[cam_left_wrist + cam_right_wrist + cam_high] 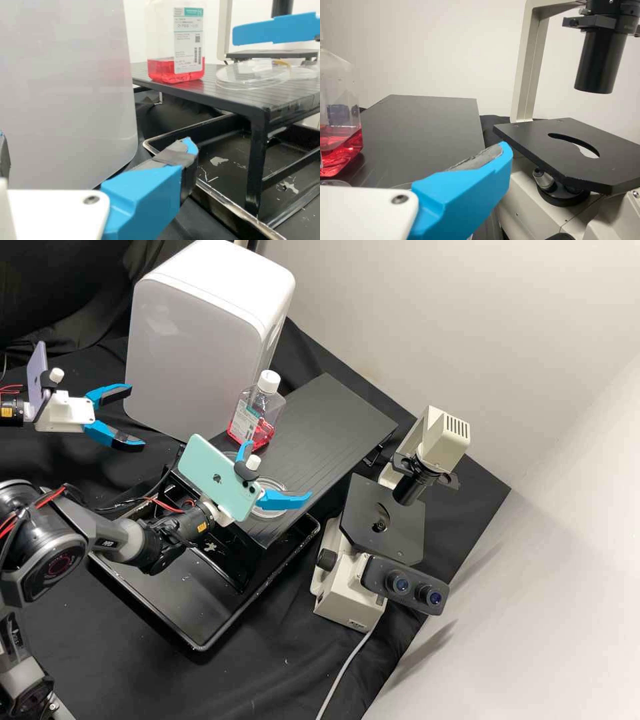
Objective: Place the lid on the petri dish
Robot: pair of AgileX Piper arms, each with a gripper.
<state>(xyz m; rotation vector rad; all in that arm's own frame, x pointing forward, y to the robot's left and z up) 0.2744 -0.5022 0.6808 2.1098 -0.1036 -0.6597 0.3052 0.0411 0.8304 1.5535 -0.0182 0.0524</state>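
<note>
- Right pincer (275, 475): blue fingers spread wide and pinching nothing. It hangs just above the raised black platform (333, 420).
- Left pincer (113, 415): also spread and empty, beside the white box (207, 327) and well apart from the platform.
- Petri dish (252, 75): lies flat on the platform near the flask (176, 42) of red liquid. A second clear disc (303, 73) lies just beside it, under the right pincer's finger. This second disc is probably the lid, but it cannot be told which piece is lid and which is base.
- Step in hand (judged): the approach to the lid. The dish appears not yet covered, and nothing is gripped.
- Next move calls for:
  - lowering the right pincer over the lid's rim and closing gently on the thin clear wall;
  - lifting the lid level and centring it over the base;
  - setting it down without tilt, since an off-centre lid would ride on the rim or push the base along the ribbed platform.
</note>
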